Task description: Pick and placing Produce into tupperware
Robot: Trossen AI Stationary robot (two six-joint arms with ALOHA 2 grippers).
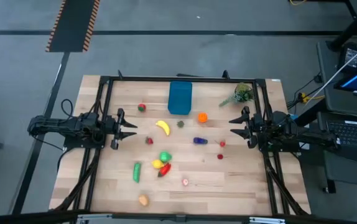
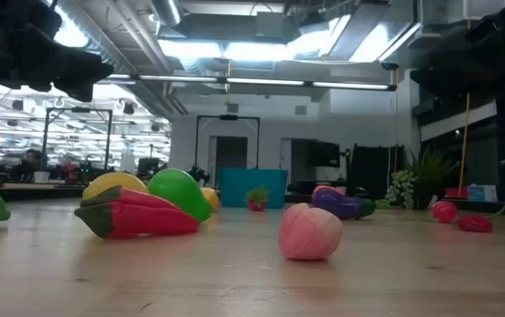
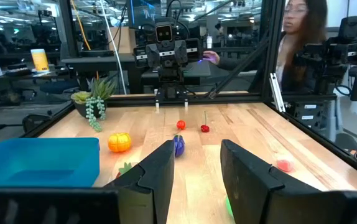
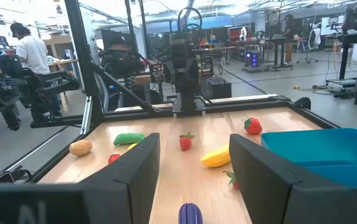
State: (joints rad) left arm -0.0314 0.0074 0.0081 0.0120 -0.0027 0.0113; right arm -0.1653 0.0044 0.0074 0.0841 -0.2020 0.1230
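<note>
The teal-blue tupperware (image 1: 180,98) stands near the table's far edge, also seen as the tub (image 3: 38,163) and the tub (image 4: 318,152). Toy produce lies scattered on the wood: a yellow banana (image 1: 162,127), an orange (image 1: 202,116), a purple eggplant (image 1: 199,140), a green cucumber (image 1: 137,172), a red pepper (image 1: 164,169), strawberries (image 1: 142,107). My left gripper (image 1: 129,129) waits open at the table's left side. My right gripper (image 1: 234,128) waits open at the right side. Neither touches anything.
A leafy green sprig (image 1: 239,95) lies at the far right corner. A black frame (image 1: 185,79) runs round the table. A person (image 3: 303,43) stands beyond the table's right side, another person (image 4: 29,53) beyond the left. Bare wood (image 1: 241,180) lies at the near right.
</note>
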